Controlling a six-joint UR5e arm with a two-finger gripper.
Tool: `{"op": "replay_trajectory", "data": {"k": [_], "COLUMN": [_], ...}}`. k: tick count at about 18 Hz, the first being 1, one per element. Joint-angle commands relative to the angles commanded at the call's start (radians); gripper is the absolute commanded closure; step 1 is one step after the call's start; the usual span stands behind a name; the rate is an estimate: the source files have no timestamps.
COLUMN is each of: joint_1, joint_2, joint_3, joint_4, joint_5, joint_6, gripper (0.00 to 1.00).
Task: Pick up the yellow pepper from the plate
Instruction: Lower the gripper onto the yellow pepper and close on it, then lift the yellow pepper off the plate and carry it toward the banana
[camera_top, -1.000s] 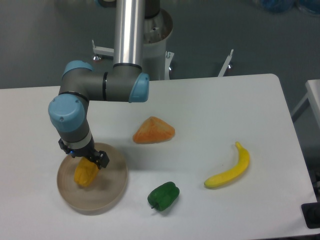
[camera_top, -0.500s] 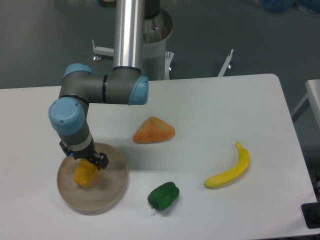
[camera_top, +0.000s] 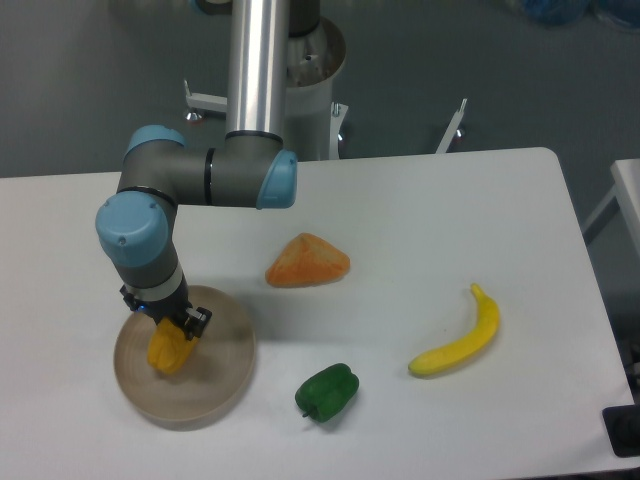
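One yellow pepper (camera_top: 170, 348) on one plate (camera_top: 215, 385), one green pepper (camera_top: 327, 391) right of it; jaws closing on the yellow pepper

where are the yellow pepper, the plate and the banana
yellow pepper (camera_top: 170, 349), fixed camera, on its lower body below the gripper
plate (camera_top: 222, 385), fixed camera, on its bare right rim
banana (camera_top: 462, 342), fixed camera, on its curved middle
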Motion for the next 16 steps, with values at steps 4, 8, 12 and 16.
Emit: {"op": "replay_trajectory", "data": {"k": [4, 8, 12, 16], "joint_1": [0.02, 0.098, 0.213, 0.302], "joint_2": [0.009, 0.026, 0.06, 0.057], "joint_3": [0.021, 0.055, 0.057, 0.083], "joint_4": [0.0, -0.009, -0.012, -0.014], "joint_5": [0.0, 0.0, 0.002, 0.037], "joint_6": [0.043, 0.159, 0.34, 0.521], "gripper": [0.56, 0.56, 0.56, 0.56]}}
